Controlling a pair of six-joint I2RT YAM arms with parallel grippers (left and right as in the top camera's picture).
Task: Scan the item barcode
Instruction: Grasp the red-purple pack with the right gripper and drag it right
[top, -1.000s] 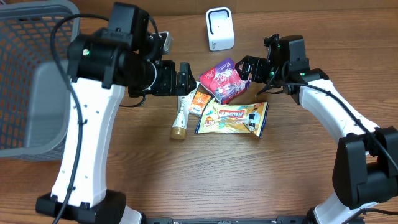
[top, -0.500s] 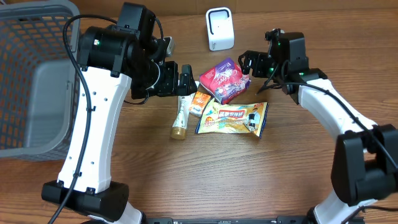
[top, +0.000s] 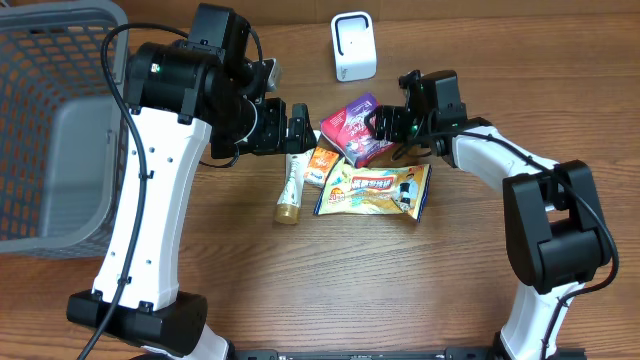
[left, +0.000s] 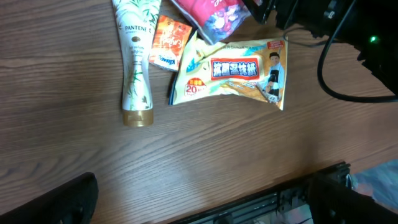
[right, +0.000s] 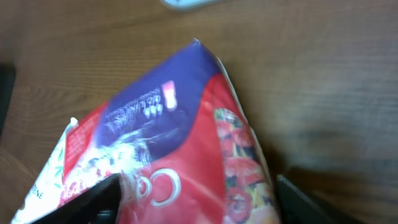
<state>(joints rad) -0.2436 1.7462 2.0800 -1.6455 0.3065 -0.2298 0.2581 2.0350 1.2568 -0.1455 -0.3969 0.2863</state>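
Seen from overhead, the pouch (top: 352, 128) lies on the counter (top: 330, 285) among other packets, with the right tool (top: 386, 125) at its edge. Left wrist: left tool (left: 205, 190) wide, empty. Right wrist: jaws straddle the pouch, grip unclear. Probably light, soft and slippery; best pinched across a sealed edge.

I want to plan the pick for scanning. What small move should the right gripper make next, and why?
Probably close the right gripper on the red bag. The bag sits between its fingers, which are not yet tight: a gap shows beside one finger. A firm grip seems needed before lifting.
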